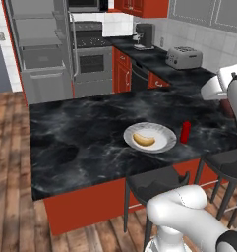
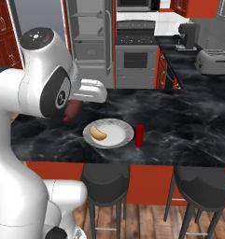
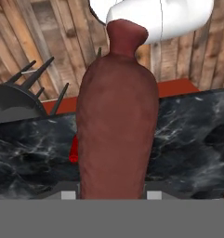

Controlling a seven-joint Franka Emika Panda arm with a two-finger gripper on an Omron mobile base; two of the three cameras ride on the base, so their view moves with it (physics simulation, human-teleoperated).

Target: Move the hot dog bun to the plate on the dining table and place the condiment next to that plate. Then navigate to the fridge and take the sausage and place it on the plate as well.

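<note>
I have the fingers (image 3: 111, 193) pinching the sausage (image 3: 117, 130) above the table (image 1: 80, 133). The bun (image 1: 143, 140) lies on the plate (image 1: 162, 132), bottle (image 1: 185, 132) at its 3 o'clock.

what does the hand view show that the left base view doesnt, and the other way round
Hand view alone: the sausage up close, held in the shut gripper.

Left base view alone: the hot dog bun lying on the plate, the open fridge, the oven and the toaster.

Both: the dining table with its black marble top, and the red condiment, which the hand view shows as a red sliver beside the sausage.
</note>
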